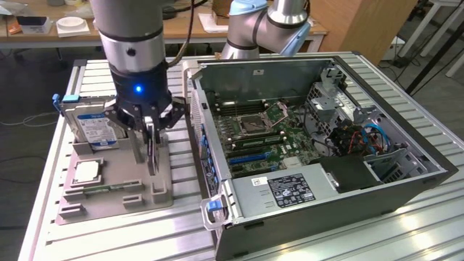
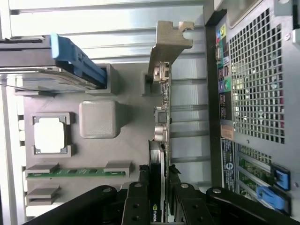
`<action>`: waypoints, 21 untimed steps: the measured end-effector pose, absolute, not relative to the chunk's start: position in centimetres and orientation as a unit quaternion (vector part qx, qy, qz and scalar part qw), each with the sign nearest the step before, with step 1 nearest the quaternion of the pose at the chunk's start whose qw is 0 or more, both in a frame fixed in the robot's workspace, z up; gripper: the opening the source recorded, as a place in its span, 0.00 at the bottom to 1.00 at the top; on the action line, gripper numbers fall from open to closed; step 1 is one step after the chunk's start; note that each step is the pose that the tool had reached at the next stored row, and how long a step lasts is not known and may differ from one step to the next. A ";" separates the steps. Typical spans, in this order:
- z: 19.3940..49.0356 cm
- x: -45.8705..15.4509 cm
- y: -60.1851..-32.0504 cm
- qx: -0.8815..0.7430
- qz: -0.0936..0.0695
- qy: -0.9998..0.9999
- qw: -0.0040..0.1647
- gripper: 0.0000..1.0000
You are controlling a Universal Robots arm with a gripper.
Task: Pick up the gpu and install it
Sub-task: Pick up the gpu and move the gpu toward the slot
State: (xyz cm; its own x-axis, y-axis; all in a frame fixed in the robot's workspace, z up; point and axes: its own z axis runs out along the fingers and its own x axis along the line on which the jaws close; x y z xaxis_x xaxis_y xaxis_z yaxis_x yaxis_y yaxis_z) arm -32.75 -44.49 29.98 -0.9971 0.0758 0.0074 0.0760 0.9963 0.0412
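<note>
The gpu (image 1: 153, 157) is a thin dark card standing on edge at the grey holder (image 1: 161, 191), beside the open computer case (image 1: 406, 190). My gripper (image 1: 150, 133) comes down from above and is shut on the card's upper edge, one finger on each flat side. In the wrist view the gpu (image 2: 163, 117) appears edge-on, its silvery end bracket (image 2: 171, 40) at the far end, and the gripper (image 2: 159, 208) clamps the near end. Whether the card still sits in the holder's slot I cannot tell. The motherboard (image 1: 261, 136) lies exposed inside the case.
On the holder (image 2: 126, 140) a hard drive (image 1: 94, 128) with a blue label stands upright, a square CPU (image 1: 87, 171) lies flat and a green memory stick (image 1: 108, 188) sits near the front. The case's rear wall (image 2: 253, 84) is close beside the card. A second arm (image 1: 268, 24) stands behind the case.
</note>
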 end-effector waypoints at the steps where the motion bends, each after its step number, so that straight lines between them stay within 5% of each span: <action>1: 30.4 -32.7 -44.5 -0.038 -0.021 -0.999 0.003 0.26; 21: 40.1 -32.7 -44.5 -0.038 -0.021 -0.999 0.003 0.26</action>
State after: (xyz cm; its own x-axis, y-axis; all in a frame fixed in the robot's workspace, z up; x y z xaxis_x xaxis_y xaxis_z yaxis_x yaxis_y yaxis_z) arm -32.74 -44.49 40.07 -0.9971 0.0757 0.0074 0.0759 0.9963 0.0411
